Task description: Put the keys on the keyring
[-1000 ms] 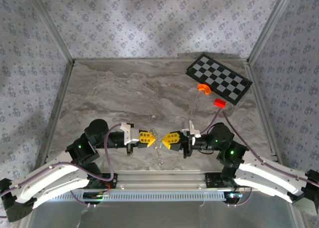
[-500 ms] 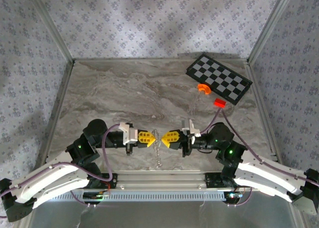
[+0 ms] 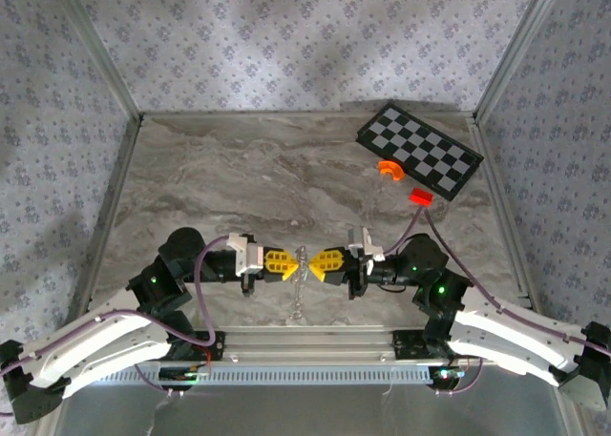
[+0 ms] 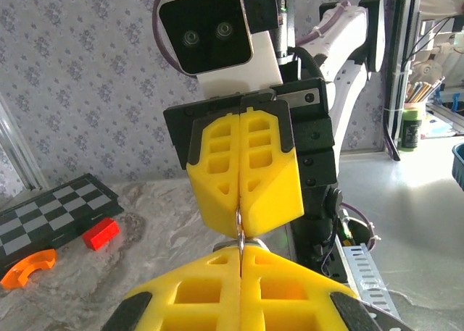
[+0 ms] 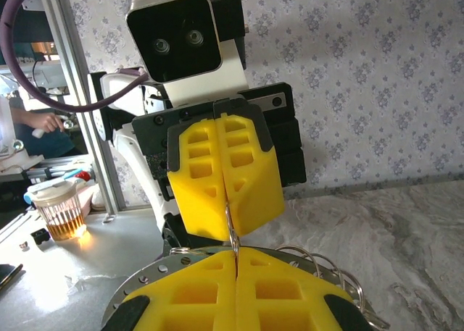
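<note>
tabletop (image 3: 220, 178) open left, checkerboard (image 3: 420, 152), orange piece (image 3: 389, 170) right

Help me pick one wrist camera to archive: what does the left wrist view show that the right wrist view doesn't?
Left wrist: the checkerboard, orange curved piece and red block on the marble table. Right wrist: keyring loops beside the right gripper, plus a cup of amber liquid off-table. Both: the left gripper and right gripper shut, tip to tip, pinching a thin metal piece.

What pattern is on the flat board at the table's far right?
The board has black and light-grey checks, clearest in the top external view.
</note>
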Motion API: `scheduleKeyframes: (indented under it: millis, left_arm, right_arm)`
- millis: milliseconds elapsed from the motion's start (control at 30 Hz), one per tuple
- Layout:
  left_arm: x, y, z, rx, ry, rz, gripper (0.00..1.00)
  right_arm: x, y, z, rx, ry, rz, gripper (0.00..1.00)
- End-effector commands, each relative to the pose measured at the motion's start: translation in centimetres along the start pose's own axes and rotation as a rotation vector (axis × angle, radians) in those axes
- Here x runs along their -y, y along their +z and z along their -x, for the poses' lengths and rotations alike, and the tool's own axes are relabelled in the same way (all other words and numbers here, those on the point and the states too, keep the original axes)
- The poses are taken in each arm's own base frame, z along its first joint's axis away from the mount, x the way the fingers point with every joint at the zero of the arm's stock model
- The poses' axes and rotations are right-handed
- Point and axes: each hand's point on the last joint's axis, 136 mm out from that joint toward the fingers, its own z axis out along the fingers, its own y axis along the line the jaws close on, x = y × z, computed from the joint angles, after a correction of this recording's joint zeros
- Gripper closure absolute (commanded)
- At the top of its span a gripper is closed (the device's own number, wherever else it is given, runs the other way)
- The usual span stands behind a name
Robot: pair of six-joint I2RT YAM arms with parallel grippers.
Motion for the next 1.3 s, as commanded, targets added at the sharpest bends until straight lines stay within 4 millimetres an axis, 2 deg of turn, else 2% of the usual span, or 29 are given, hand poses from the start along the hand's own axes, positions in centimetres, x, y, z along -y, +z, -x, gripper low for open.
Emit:
scheduleKeyframes:
  millis: [0,1267]
  left_arm:
    - [0.4,-0.2,2.5,0.076,0.038,-0.022,1.0]
    - [0.2,0.0,2.5,0.066,0.036,-0.012,1.0]
  right_arm:
    - [-0.3,0.0,1.3,0.039,-0.009,0.015,1.0]
    - [-2.0,0.2,1.7,0.053,-0.048,0.104,1.0]
